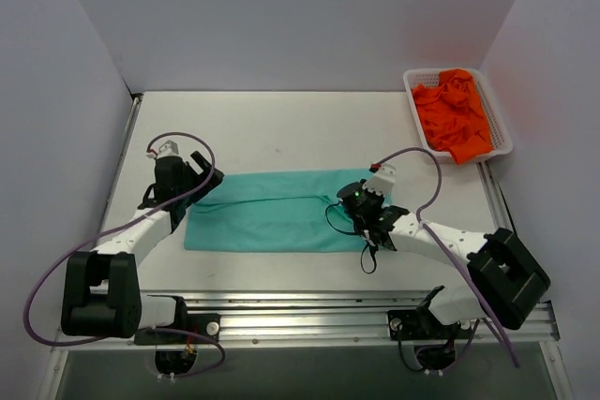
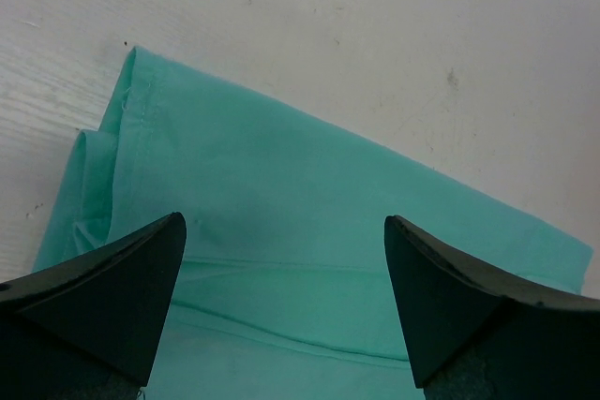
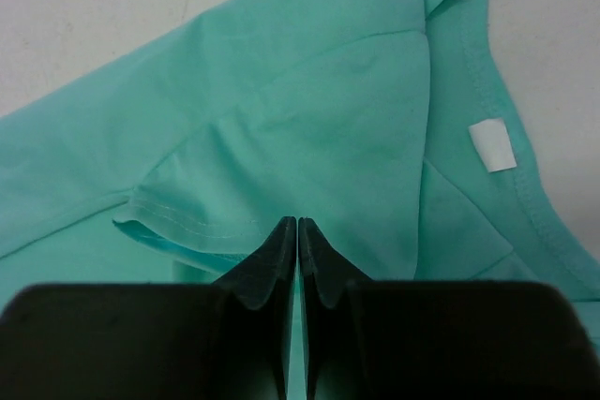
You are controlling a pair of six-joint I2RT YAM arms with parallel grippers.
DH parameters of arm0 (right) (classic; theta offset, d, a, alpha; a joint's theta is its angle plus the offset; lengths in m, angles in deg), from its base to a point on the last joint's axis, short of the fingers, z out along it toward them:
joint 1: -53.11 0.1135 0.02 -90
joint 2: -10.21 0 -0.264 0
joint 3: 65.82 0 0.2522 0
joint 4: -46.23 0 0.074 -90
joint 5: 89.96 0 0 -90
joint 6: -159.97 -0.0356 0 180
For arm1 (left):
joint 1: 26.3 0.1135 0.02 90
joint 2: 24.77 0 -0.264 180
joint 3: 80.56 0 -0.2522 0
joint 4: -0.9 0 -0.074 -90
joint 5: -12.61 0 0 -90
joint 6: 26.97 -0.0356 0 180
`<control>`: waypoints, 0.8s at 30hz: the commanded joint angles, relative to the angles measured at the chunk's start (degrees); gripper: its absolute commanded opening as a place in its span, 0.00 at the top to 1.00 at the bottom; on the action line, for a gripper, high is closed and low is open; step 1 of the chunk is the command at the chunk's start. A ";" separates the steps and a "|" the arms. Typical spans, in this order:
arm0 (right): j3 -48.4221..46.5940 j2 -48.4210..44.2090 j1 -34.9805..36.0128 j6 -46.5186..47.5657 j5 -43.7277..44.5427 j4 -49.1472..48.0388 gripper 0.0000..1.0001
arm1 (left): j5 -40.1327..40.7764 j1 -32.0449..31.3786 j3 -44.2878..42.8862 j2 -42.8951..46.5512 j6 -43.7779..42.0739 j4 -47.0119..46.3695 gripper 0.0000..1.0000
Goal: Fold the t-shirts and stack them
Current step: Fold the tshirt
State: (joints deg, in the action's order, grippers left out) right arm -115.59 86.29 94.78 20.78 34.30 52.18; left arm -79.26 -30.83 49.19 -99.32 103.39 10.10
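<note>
Teal-green soft cloth t-shirt (image 1: 267,217) is laid out as a long, narrow band on the white counter (image 1: 281,128), nearer the near edge than the far one. Its long axis runs parallel to that near edge, from the left side towards the right. The sides are seen turned in over the body, so the lengthwise folds are judged done and the crosswise fold not yet made.

The left claw (image 2: 283,222) is held over the band's left end with its fingers well apart and nothing between them. In its wrist view the stitched end of the cloth lies just ahead. The right claw (image 3: 297,224) is placed at the opposite, right end with its fingers pressed together. No cloth is seen pinched between the tips. A tucked sleeve hem lies just in front of them, and the neckline with its small white label (image 3: 491,145) lies further on and to one side.

Each end of the band is thus nearer one arm. Bringing one end over the other would be a move along the long axis, judged to be the next step.

Bright orange crumpled t-shirts (image 1: 455,114) are heaped unfolded in a white mesh plastic basket (image 1: 499,124) at the far right corner, well apart from both claws.
</note>
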 commanded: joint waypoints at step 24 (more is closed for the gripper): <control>-50.88 56.10 -9.06 -6.01 -4.72 9.40 1.00 | -5.78 0.84 -7.46 -9.22 0.95 -9.51 0.01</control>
State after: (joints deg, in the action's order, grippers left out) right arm -160.18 134.28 86.43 13.63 35.31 55.43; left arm -84.33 -30.57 43.97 -111.14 104.38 2.17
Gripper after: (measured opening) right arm 0.002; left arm 0.986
